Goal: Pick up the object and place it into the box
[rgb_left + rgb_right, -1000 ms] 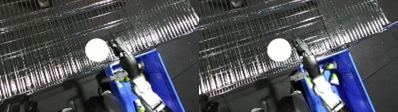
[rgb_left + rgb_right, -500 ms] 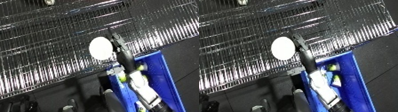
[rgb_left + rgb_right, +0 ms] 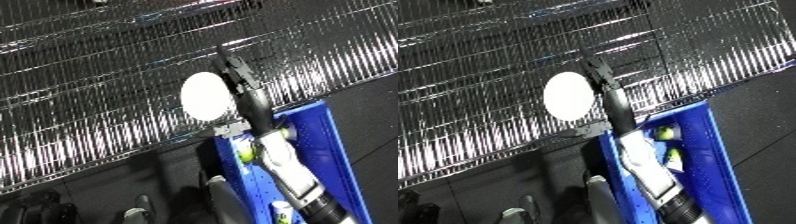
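Wire mesh shelving (image 3: pixel 98 100) fills the background. A white disc-shaped object (image 3: pixel 209 96) is seen against the right hand (image 3: pixel 238 75), on its left side (finger closure cannot be made out). The blue bin (image 3: pixel 709 165) lies directly below the forearm, so a downward, rightward carry is judged necessary.

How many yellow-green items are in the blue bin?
2 show in the right eye view: one item near the blue bin's far end, another item just below it. The forearm may hide more.
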Tool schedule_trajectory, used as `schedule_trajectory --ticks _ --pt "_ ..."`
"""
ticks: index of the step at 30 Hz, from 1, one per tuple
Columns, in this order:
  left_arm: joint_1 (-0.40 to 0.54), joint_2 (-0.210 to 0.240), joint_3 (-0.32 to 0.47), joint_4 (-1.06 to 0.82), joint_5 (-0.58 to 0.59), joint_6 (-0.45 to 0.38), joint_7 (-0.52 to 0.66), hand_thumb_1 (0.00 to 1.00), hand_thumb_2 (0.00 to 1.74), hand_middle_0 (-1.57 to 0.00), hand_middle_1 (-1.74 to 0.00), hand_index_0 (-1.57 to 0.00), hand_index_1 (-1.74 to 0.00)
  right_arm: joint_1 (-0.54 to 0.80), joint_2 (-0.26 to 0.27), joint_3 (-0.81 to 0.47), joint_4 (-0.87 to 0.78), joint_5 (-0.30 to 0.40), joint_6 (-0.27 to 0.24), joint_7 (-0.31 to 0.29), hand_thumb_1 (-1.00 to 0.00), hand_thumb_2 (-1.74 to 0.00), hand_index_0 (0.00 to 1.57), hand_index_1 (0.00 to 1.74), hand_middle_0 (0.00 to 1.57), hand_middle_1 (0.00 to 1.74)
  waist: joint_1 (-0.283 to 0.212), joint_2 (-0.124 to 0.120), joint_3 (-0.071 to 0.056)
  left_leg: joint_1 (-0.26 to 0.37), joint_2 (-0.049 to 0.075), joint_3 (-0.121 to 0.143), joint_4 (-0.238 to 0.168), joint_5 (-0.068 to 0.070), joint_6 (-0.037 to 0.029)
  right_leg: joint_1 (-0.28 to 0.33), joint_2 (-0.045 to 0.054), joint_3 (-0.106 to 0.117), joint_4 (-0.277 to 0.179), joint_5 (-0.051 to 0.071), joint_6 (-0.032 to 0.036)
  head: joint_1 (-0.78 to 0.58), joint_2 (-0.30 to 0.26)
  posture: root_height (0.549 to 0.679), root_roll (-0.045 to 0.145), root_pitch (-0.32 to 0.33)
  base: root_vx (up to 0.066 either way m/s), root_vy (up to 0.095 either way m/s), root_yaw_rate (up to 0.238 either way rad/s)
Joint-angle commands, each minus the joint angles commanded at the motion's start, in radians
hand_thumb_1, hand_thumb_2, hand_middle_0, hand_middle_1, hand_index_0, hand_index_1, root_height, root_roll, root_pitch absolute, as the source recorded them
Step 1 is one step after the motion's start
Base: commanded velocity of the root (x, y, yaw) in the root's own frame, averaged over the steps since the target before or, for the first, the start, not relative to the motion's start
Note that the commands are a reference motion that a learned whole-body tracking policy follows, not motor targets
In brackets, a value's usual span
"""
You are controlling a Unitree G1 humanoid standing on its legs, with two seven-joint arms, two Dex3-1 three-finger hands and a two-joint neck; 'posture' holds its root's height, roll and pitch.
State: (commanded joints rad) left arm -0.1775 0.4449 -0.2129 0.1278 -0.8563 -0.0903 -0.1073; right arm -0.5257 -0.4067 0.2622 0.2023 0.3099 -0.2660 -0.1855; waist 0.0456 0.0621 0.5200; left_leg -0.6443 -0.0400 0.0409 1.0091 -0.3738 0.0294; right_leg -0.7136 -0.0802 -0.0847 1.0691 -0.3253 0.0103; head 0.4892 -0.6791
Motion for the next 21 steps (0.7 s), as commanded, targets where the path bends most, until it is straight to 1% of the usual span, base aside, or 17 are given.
schedule_trajectory --ticks 6,11,17,21 --pt "-0.006 0.000 -0.005 0.001 -0.002 -0.007 0.002 1.00 1.74 -1.57 -1.74 -1.57 -1.74 -0.004 -0.003 0.010 0.001 -0.002 0.004 0.001 -0.65 -1.13 1.02 1.13 1.02 1.13 0.001 0.000 0.000 0.009 -0.001 -0.002 -0.015 0.002 -0.0001 0.007 -0.0008 0.001 -0.012 0.002 0.0012 0.003 0.007 0.594 0.070 0.029 -0.004 0.000 0.011" --pt "-0.005 0.001 -0.010 0.001 -0.003 -0.013 0.002 1.00 1.74 -1.57 -1.74 -1.57 -1.74 -0.010 -0.005 0.016 0.009 -0.003 0.004 -0.003 -0.90 -1.57 1.41 1.57 1.41 1.57 0.002 0.000 0.000 0.006 0.001 -0.002 -0.011 0.000 -0.0006 0.006 -0.0023 -0.001 -0.012 0.002 0.0011 0.004 0.007 0.594 0.070 0.029 -0.017 -0.003 0.007" --pt "-0.004 -0.001 -0.006 0.001 0.001 -0.015 0.003 1.00 1.74 -1.57 -1.74 -1.57 -1.74 -0.009 -0.008 0.011 0.006 -0.009 0.017 -0.013 -0.90 -1.57 1.41 1.57 1.41 1.57 0.001 -0.002 0.000 0.014 0.004 -0.002 -0.019 0.001 -0.0006 0.014 -0.0023 -0.001 -0.019 0.002 0.0008 0.004 0.015 0.596 0.069 0.029 -0.021 -0.005 -0.001" --pt "0.001 0.000 0.002 -0.006 0.001 -0.016 0.000 1.00 1.74 -1.57 -1.74 -1.57 -1.74 0.003 -0.015 0.000 -0.009 -0.016 0.007 -0.026 -0.90 -1.57 1.41 1.57 1.41 1.57 -0.003 -0.004 0.000 0.027 0.004 -0.003 -0.031 0.001 -0.0003 0.025 -0.0014 0.000 -0.030 0.003 0.0025 0.015 0.029 0.598 0.068 0.029 -0.024 -0.007 -0.027"
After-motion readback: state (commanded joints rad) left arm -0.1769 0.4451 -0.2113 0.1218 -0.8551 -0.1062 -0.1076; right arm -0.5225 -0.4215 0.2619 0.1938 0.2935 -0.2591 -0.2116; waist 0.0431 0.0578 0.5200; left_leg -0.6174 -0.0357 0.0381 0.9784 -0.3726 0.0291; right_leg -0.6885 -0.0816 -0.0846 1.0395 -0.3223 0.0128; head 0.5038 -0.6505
